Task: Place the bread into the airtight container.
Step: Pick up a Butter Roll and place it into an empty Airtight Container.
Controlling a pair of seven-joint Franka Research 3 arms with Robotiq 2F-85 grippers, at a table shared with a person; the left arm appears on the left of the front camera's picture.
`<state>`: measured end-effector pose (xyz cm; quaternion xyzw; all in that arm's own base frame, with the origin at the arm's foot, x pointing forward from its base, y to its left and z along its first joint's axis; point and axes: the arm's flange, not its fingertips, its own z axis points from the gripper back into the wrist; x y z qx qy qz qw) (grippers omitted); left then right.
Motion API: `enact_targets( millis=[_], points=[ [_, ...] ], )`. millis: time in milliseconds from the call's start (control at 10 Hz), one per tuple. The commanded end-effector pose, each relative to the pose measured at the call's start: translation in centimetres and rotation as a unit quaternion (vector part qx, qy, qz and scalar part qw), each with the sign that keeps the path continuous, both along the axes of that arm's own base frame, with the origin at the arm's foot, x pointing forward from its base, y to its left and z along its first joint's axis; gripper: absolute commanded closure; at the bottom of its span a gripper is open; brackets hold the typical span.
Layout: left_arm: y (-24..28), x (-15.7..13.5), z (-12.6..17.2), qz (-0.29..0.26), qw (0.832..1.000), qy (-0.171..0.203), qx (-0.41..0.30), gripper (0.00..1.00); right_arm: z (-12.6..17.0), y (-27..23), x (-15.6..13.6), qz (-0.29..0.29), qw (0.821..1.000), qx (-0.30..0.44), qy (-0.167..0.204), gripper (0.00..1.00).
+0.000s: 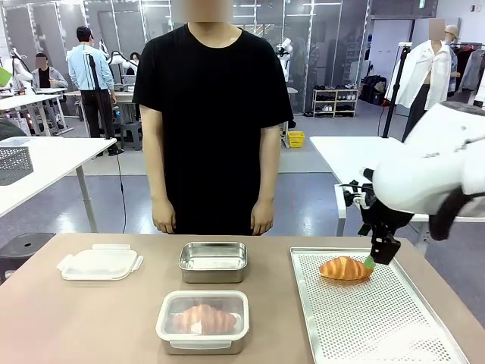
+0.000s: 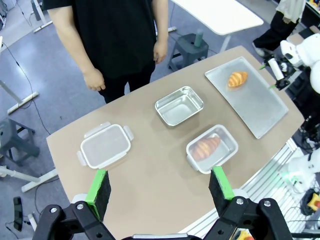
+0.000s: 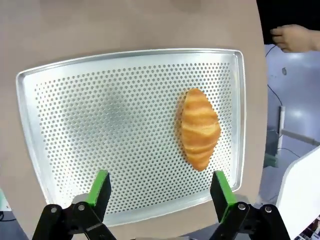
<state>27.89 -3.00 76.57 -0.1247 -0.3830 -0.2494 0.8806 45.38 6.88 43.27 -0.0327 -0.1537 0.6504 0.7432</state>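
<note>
A golden croissant-shaped bread [image 1: 345,268] [image 3: 200,128] [image 2: 237,79] lies at the far end of the perforated metal tray [image 1: 379,326] [image 3: 100,110] on the table's right. My right gripper [image 1: 379,256] [image 3: 160,192] hangs open just above and to the right of the bread, with nothing between its fingers. An open steel airtight container [image 1: 213,262] [image 2: 179,105] stands empty at the table's middle. Its clear lid [image 1: 100,262] [image 2: 105,145] lies to the left. My left gripper [image 2: 159,187] is open, high over the table's near edge.
A second container [image 1: 202,320] [image 2: 212,148], shut under a clear lid with a bread inside, sits near the front middle. A person in black stands at the far side with hands [image 1: 262,224] hanging by the table edge. Bare tabletop lies at the front left.
</note>
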Motion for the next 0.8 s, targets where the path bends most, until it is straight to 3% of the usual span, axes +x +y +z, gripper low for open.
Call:
enact_targets(
  millis=[0, 300, 500, 700],
  points=[
    [0.1, 0.0, 0.1, -0.005, 1.000, 0.000, 0.002, 0.00, -0.9, 0.7, 3.5, 0.015, 0.999, -0.031, 0.016, 0.00],
    [0.1, 0.0, 0.1, -0.005, 1.000, 0.000, 0.002, 0.00, -3.7, 1.4, 6.6, 0.035, 0.998, -0.041, 0.023, 0.00],
    [0.1, 0.0, 0.1, -0.005, 1.000, 0.000, 0.002, 0.00, -6.0, 0.9, 8.7, 0.031, 0.997, -0.040, 0.060, 0.00],
    [0.1, 0.0, 0.1, -0.005, 1.000, 0.000, 0.002, 0.00, -7.6, 0.3, 10.2, 0.038, 0.996, -0.054, 0.068, 0.00]
  ],
)
